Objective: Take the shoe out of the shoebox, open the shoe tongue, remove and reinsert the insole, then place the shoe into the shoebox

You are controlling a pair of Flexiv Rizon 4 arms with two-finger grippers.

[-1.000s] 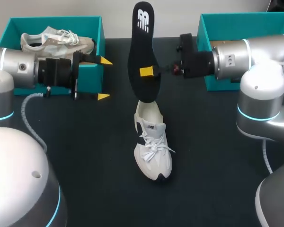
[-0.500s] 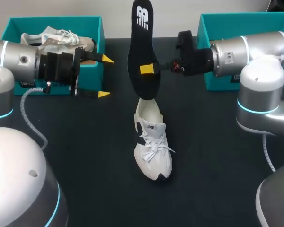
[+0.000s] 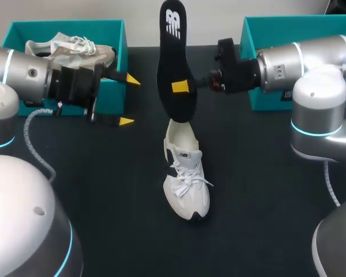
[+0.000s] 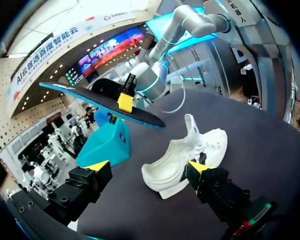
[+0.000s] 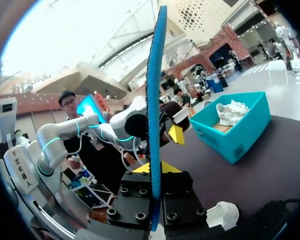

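Above the shoe, right jaws clamp the insole; left jaws gape near shoebox.

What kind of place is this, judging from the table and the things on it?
Probably a robot test or demonstration bench for shoe handling: the dark table carries a teal left shoebox, a teal right shoebox and a white shoe, and the right hand holds a black insole.
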